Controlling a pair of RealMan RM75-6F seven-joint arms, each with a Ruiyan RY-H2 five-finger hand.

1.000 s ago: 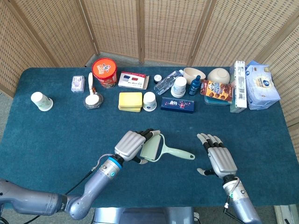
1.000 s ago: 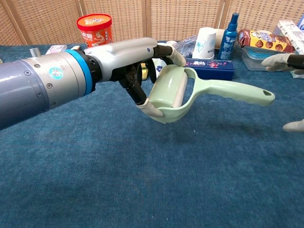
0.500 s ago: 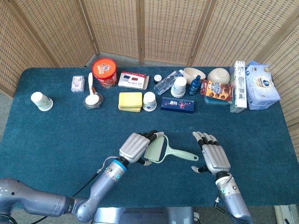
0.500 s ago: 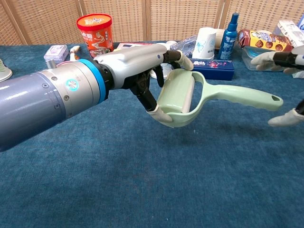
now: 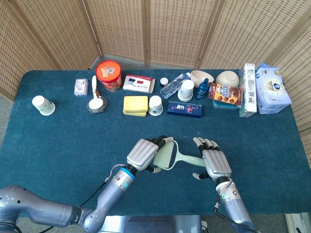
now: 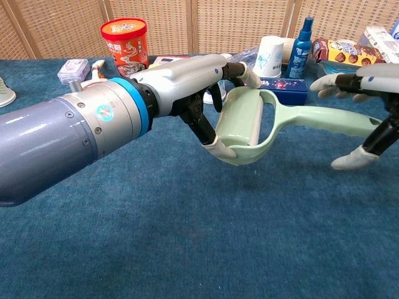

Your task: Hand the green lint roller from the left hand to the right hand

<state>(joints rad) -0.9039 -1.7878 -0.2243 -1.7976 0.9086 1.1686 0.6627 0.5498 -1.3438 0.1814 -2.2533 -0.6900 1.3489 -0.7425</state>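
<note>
The pale green lint roller [image 5: 166,155] hangs above the blue cloth, held level with its handle [image 6: 318,118] pointing toward my right side. My left hand [image 5: 145,154] grips the roller's head, with fingers over the top [image 6: 206,71] and the thumb under the frame. My right hand [image 5: 214,164] is at the handle's end, with fingers spread above it [image 6: 346,83] and the thumb [image 6: 350,159] below it. The fingers are not closed on the handle, and its tip is hidden behind the right palm.
Along the back of the table [image 5: 58,141] stand a red tub [image 5: 108,74], a yellow sponge [image 5: 135,105], a white cup [image 5: 155,105], a dark blue box [image 5: 184,108], bottles, bowls and tissue packs [image 5: 272,90]. A paper cup [image 5: 43,105] sits far left.
My left hand carried the roller to the right while my right hand came in leftward. The handle's end now lies between the right hand's fingers and thumb.
</note>
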